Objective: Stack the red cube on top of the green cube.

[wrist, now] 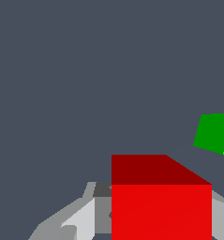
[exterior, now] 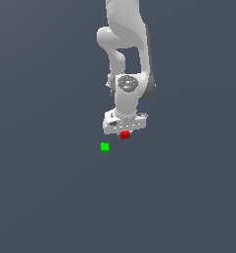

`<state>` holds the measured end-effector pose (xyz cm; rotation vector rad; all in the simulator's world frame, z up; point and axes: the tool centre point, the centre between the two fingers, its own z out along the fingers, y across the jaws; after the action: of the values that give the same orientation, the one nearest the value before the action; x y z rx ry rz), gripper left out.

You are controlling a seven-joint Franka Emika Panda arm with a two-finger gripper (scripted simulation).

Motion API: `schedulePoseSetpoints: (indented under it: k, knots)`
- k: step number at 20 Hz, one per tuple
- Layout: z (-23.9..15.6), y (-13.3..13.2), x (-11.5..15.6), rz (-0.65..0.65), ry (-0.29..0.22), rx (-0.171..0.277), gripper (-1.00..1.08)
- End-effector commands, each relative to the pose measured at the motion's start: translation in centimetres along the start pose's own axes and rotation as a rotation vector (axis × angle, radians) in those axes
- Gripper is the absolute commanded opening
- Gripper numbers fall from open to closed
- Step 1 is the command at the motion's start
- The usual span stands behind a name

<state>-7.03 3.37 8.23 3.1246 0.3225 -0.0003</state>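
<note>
The red cube [exterior: 124, 135] sits right under the tool [exterior: 123, 129], near the green cube [exterior: 104, 147].

You see a plain bright red cube [wrist: 161, 211], a plain bright green cube [exterior: 104, 147], a white claw [exterior: 124, 129], and a dark slate-grey tabletop [exterior: 45, 188].

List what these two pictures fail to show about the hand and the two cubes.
- Exterior view: the hand's fingers are too small and hidden under its body; its grip on the red cube cannot be confirmed.
- Exterior view: whether the red cube rests on the floor or is lifted is unclear.
- Wrist view: the red cube is cut by the frame edge and covers the fingers.
- Wrist view: the green cube is cut off by the frame edge.
</note>
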Motion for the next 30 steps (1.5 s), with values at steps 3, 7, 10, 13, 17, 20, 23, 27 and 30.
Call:
schedulePoseSetpoints:
  k: [3, 7, 10, 13, 17, 20, 23, 27, 30]
  knots:
    - [-2.6, 0.0, 0.0, 0.000, 0.000, 0.000, -1.00]
    - [-3.8, 0.0, 0.1, -0.001, 0.000, 0.000, -1.00]
    - [-4.1, 0.0, 0.1, -0.001, 0.000, 0.000, -1.00]
    - [-3.9, 0.0, 0.2, -0.001, 0.000, 0.000, -1.00]
    - [-3.8, 0.0, 0.2, -0.001, 0.000, 0.000, -1.00]
    - [-3.5, 0.5, 0.3, -0.001, 0.000, 0.000, -1.00]
    - [-2.9, 1.6, 0.5, -0.001, 0.000, 0.000, -1.00]
    - [-1.6, 3.9, 1.0, -0.001, 0.000, 0.000, -1.00]
    - [-0.3, 6.1, 1.5, -0.001, 0.000, -0.001, -1.00]
